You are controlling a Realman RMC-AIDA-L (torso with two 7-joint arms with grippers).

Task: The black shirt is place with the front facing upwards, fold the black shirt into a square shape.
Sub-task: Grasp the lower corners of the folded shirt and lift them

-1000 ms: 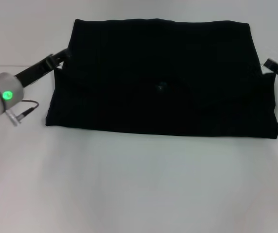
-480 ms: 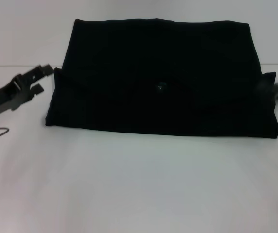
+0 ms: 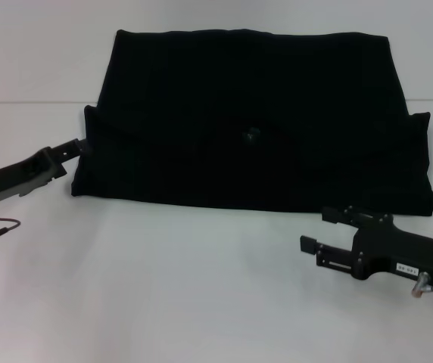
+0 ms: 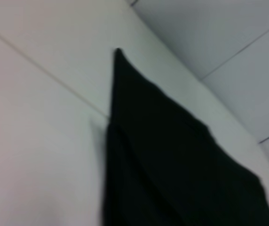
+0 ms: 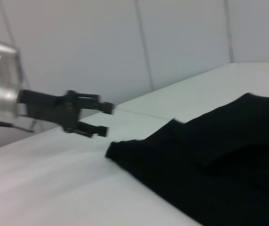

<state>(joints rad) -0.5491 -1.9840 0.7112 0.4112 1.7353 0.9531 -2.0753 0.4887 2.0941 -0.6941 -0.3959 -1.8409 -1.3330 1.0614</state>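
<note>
Lay folded on the white bench [image 3: 201,287]: the shirt [image 3: 254,121], a wide dark block toward the far side, with a small pale speck at its middle in the head view. Showed cloth, bench and grey panels from the left wrist, the shirt [image 4: 172,165] rising to a point. Revealed from the right wrist: left claw [image 5: 104,119] with two fingers apart, empty, hanging just off the shirt's [image 5: 209,174] near corner. Reached in low from the left in the head view, left claw [image 3: 82,145] tip beside the shirt's left edge. Moved above the bench near the front right, right claw [image 3: 319,231], fingers spread and empty, pointing left, just short of the shirt's front edge.
</note>
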